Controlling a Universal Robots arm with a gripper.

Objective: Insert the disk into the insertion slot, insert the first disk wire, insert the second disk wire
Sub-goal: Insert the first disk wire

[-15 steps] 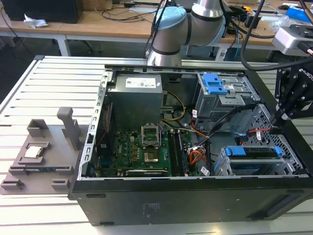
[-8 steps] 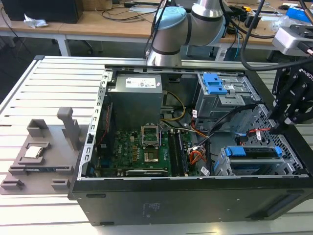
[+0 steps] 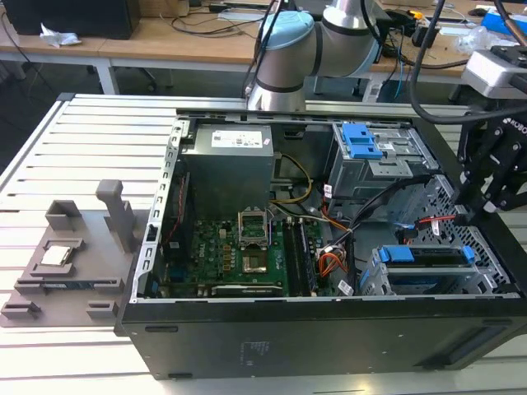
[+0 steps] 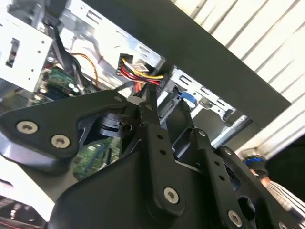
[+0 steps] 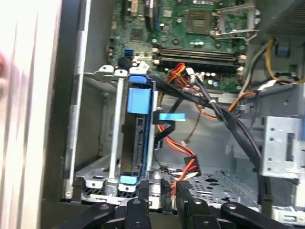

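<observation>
Disk (image 5: 137, 133) sits inside the insertion slot (image 5: 113, 143); we see the gripper (image 4: 167, 101) open just beside the cage's edge, chassis wall (image 4: 214, 52) close.

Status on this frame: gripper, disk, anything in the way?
Gripper at the slot end, next to a wire connector. Disk seated in slot. Black cables run close beside it.

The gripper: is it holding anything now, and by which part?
The gripper holds nothing; it is open near the black connector of the red and yellow wires.
</observation>
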